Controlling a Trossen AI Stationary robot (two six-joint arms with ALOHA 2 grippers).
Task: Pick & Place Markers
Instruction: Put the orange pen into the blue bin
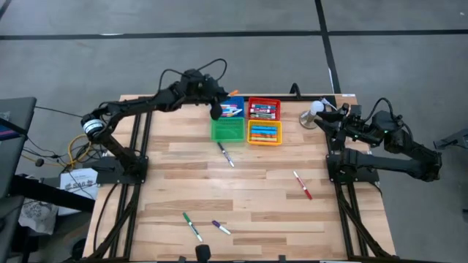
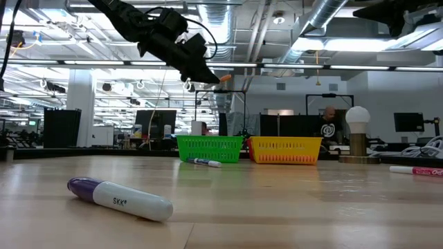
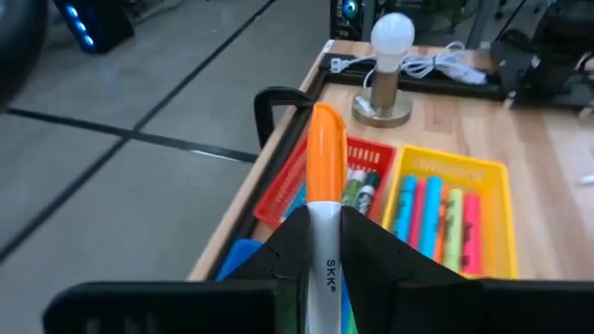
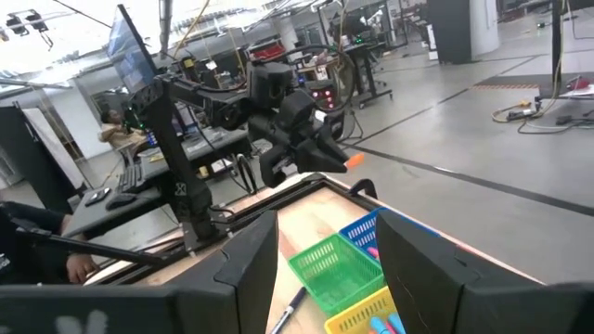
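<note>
The desk (image 1: 248,219) carries four bins at its far edge, the blue bin (image 1: 232,108) and red bin (image 1: 264,109) behind the green bin (image 1: 227,130) and yellow bin (image 1: 264,133), seemingly so that markers are sorted by kind. An orange-capped marker (image 3: 325,186) is clenched in the left pincer (image 1: 216,112) above the blue and green bins, presumably for dropping; the right pincer (image 4: 325,260) is parked released at the desk's right edge. Loose markers (image 1: 226,155) are left on the desk, the held marker's lower barrel is hidden, and the green bin is empty.

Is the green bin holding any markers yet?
No: in the high view the green bin shows only its bare floor, while the other three bins hold markers.
</note>
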